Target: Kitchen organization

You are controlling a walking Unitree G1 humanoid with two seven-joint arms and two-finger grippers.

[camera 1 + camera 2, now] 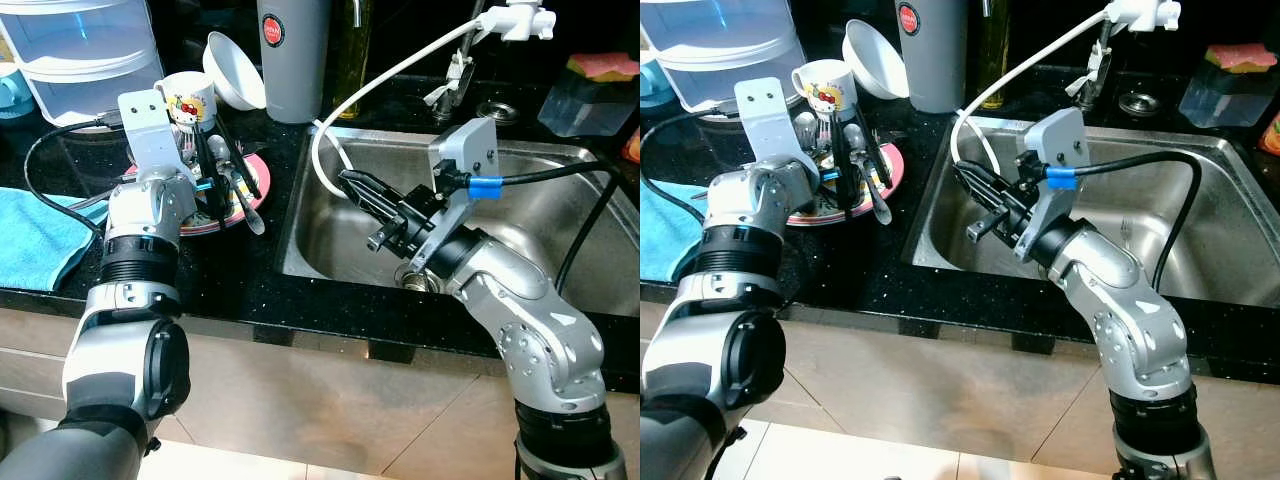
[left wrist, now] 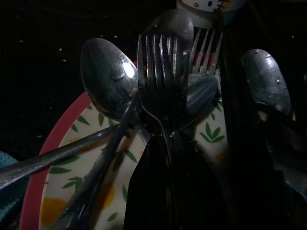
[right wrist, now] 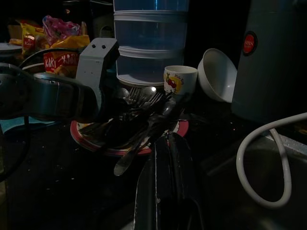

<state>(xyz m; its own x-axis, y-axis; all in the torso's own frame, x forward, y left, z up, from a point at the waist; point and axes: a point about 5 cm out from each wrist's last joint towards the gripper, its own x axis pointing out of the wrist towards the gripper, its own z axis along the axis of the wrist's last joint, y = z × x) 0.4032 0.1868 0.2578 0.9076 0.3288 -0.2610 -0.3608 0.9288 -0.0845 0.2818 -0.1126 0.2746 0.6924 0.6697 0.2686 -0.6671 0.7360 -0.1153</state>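
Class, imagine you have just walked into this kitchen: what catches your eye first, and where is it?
First comes the heap of spoons and forks on the leaf-patterned plate left of the sink, with the left gripper down among them. Next, the right gripper reaches over the steel sink, beside a looping white hose. Behind the plate stand a cartoon mug and a tilted white bowl.

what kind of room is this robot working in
Most likely a home kitchen: a steel sink set in a black counter, and a plate piled with spoons and forks beside a mug and a white bowl.
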